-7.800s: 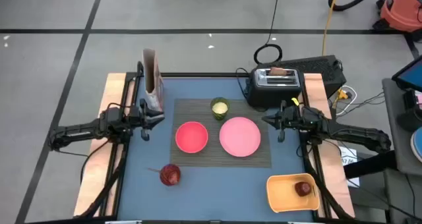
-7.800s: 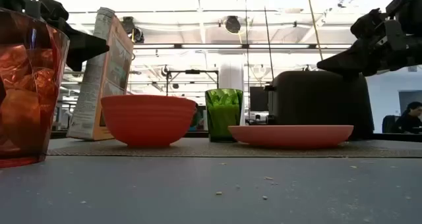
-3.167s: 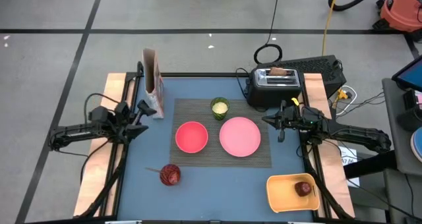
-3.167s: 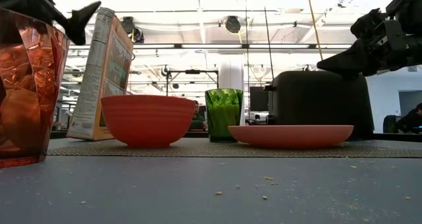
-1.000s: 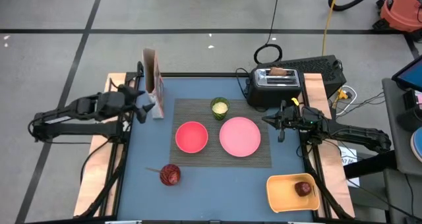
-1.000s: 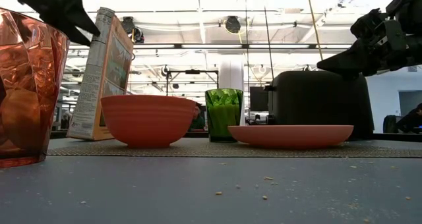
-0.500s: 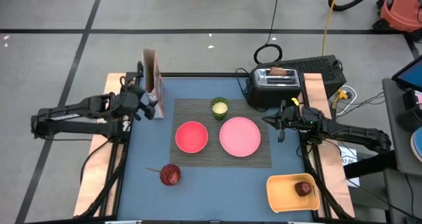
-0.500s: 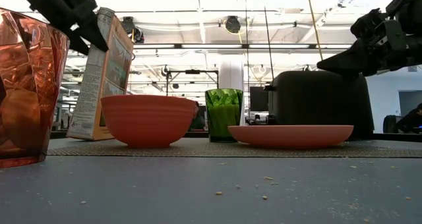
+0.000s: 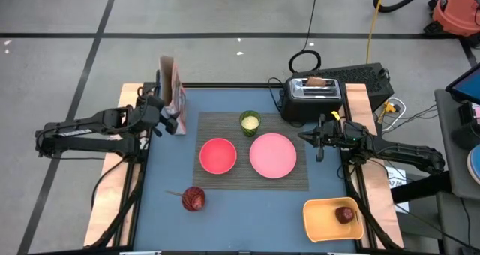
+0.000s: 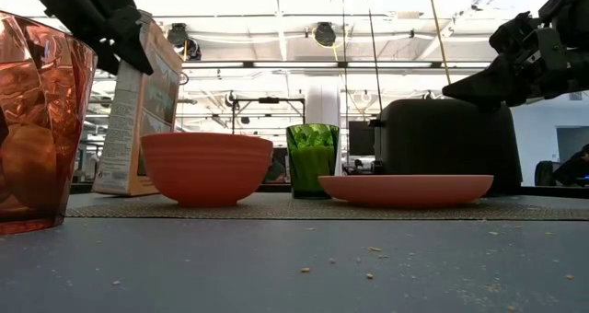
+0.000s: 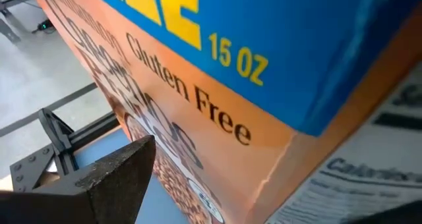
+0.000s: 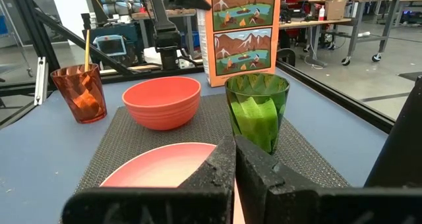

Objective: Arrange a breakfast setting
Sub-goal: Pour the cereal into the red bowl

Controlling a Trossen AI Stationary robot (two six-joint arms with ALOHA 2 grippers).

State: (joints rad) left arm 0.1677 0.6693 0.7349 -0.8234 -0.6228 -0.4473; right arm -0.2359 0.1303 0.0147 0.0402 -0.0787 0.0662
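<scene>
The Cheerios cereal box [image 9: 172, 86] stands on its base at the table's far left, slightly tilted. My left gripper [image 9: 171, 121] is open, with its fingers on either side of the box's near upright corner [image 11: 277, 158], high up. The dark striped placemat [image 9: 296, 181] carries the pink-red bowl [image 9: 217, 155] and the pink plate [image 9: 272, 155]. The toast [image 9: 319, 81] sticks out of the black toaster [image 9: 315, 97]. The apple [image 9: 345, 214] lies in the orange tray [image 9: 324, 221]. The spoon [image 12: 86, 49] stands in a red cup [image 9: 193, 199]. My right gripper [image 12: 234, 165] is shut and hovers at the plate's right. My left gripper comes at the box from the table's left, slanting down. One finger [image 11: 112, 178] stands by the orange front face [image 11: 165, 118] and the other by the printed side panel [image 11: 369, 178]. The tilted box shows contact, but which finger meets it I cannot tell.
A green cup [image 9: 250, 121] stands on the placemat's far edge between bowl and toaster. Bare blue tabletop [image 9: 255, 214] lies along the near edge between the red cup and the tray.
My left gripper has moved toward the cereal box and come up around its upper near corner, fingers now wide open. The box has tilted a little on its base. My right arm has kept still.
</scene>
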